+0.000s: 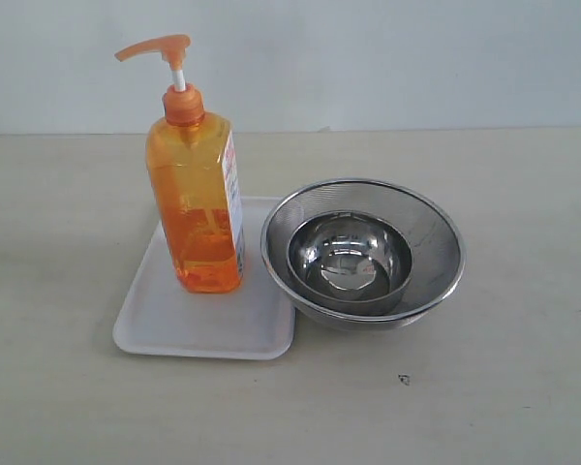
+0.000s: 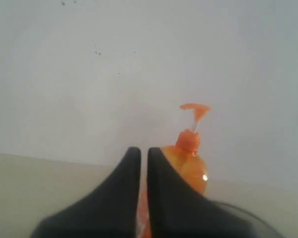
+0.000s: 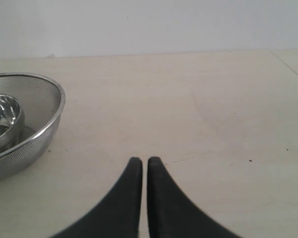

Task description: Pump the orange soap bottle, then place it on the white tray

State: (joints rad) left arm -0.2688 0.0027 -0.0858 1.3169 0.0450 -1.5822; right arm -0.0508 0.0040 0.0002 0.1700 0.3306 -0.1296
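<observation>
The orange soap bottle point(image 1: 196, 199) stands upright on the white tray point(image 1: 209, 329), its pump head point(image 1: 156, 47) raised and pointing left. Neither gripper shows in the exterior view. In the left wrist view the bottle point(image 2: 189, 159) rises some way beyond my left gripper point(image 2: 140, 151), whose black fingers are shut with only a thin gap and hold nothing. My right gripper point(image 3: 140, 161) is also shut and empty, over bare table, away from the bottle.
A steel mesh bowl point(image 1: 436, 237) with a smaller steel bowl point(image 1: 350, 263) inside it sits against the tray's right side. The mesh bowl point(image 3: 37, 126) also lies beside my right gripper. The pale table point(image 1: 523, 387) ends at a wall behind.
</observation>
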